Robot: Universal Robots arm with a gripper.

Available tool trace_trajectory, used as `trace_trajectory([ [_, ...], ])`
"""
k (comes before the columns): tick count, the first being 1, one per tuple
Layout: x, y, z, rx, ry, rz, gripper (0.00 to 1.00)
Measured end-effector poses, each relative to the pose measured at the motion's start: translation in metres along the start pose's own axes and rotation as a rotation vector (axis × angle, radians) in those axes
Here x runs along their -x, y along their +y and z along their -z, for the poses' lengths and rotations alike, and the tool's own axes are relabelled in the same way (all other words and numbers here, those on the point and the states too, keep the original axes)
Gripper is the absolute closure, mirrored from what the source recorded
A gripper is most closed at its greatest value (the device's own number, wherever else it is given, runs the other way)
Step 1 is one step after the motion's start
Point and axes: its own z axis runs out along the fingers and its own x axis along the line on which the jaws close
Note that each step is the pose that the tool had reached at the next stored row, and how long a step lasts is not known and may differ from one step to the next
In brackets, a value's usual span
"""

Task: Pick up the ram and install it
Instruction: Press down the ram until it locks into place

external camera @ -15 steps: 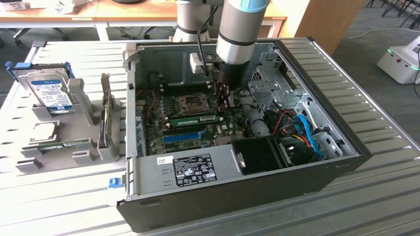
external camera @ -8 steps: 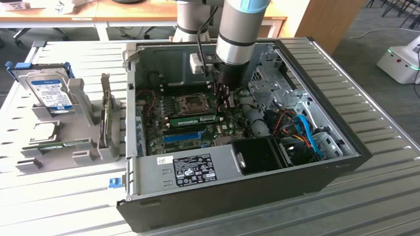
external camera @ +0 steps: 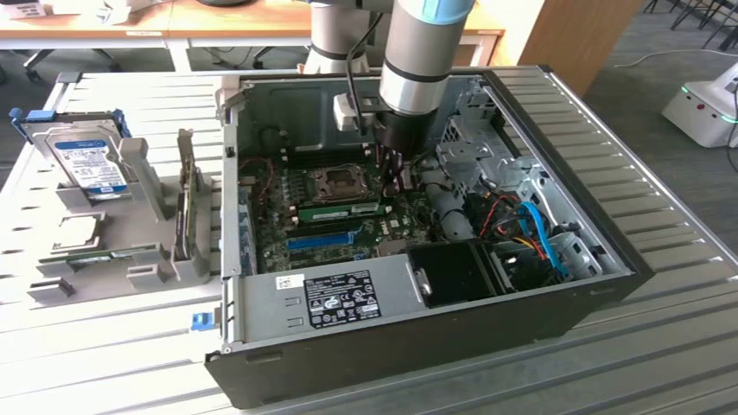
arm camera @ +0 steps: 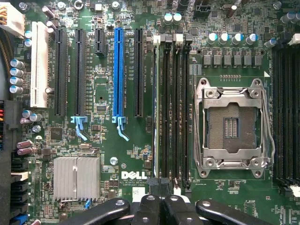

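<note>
Gripper [arm camera: 161,206]: black fingers pressed together, hovering over the green motherboard [arm camera: 117,164] inside the open black computer case [external camera: 576,294], gripping nothing visible. Ram: one long green circuit-board stick [external camera: 347,209] is lying seated beside the silver processor socket [arm camera: 233,127]; a second green stick [external camera: 102,257] is resting in the grey holder [external camera: 150,259] outside the case, well apart from the arm. Risk, judged: descending with closed fingers could be striking the black memory slots [arm camera: 174,112], bending clips.
</note>
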Motion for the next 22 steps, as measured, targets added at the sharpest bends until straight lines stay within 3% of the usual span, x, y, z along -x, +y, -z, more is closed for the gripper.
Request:
trace_trajectory([
  [22,0.0,-0.0001,-0.0015,-0.0001,-0.0001,0.0,0.89],
])
